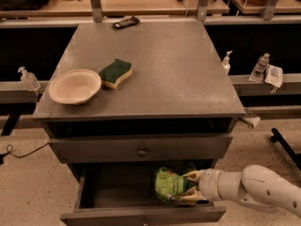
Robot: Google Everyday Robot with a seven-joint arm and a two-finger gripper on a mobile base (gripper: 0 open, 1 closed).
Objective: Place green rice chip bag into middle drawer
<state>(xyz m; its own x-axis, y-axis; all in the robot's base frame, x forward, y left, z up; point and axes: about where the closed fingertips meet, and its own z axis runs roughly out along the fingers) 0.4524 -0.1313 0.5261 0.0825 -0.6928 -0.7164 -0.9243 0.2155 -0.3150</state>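
Bag first: green rice chip bag (169, 185) sits inside middle drawer (113, 192), right of its centre, low over the dark floor; contact with the floor not discernible. Robot's jaws are opening at the bag's right edge, inside the drawer's right half; arm (263, 188) reaches in from the drawer's right. Judgement: let go low, then withdraw rightward, clear of upper drawer front (178, 147) above. Bowl (74, 86) and sponge (115, 73) on worktop (178, 74) over the drawer.

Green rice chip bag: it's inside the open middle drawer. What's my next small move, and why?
Probably keep opening the tool to release: it's letting go of the green rice chip bag already inside the middle drawer, toward its right side.
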